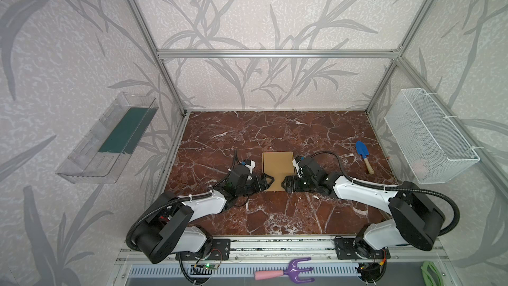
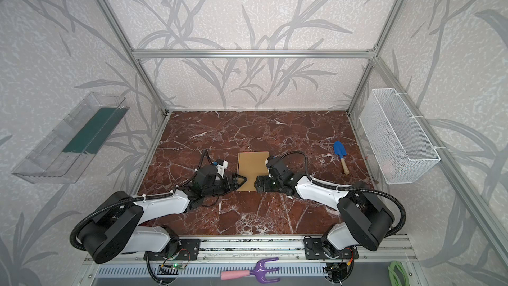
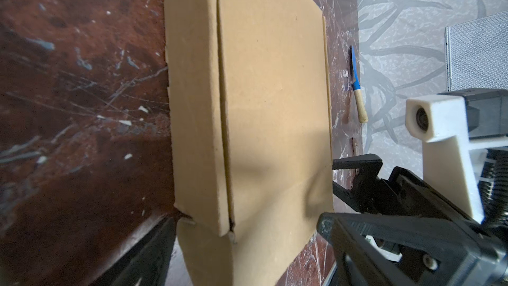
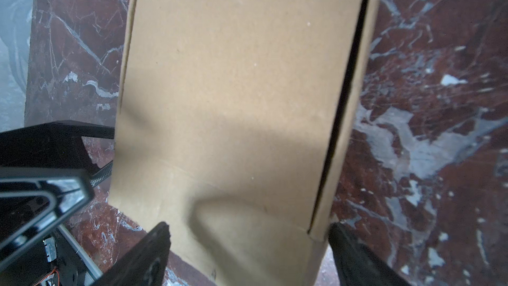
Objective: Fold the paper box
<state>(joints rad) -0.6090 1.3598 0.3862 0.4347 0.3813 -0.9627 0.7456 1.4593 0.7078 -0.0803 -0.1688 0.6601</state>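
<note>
The paper box (image 1: pixel 277 163) (image 2: pixel 253 165) is a flat, shallow tan cardboard box, lid down, lying mid-table in both top views. My left gripper (image 1: pixel 268 181) (image 2: pixel 242 181) comes at its near end from the left, and my right gripper (image 1: pixel 286 184) (image 2: pixel 257 184) from the right. In the left wrist view the paper box (image 3: pixel 275 92) runs between the wide jaws of the left gripper (image 3: pixel 246 224). The right wrist view shows the paper box (image 4: pixel 233 78) between the wide jaws of the right gripper (image 4: pixel 248 226). Both stand open, fingers close beside the cardboard's edges. The lid is dented near the grippers.
A blue trowel (image 1: pixel 362 155) with a wooden handle lies on the marble table (image 1: pixel 275 215) at the right. A white wire basket (image 1: pixel 428 136) hangs on the right wall and a clear tray (image 1: pixel 110 138) on the left wall. A purple hand rake (image 1: pixel 288 271) lies beyond the front rail.
</note>
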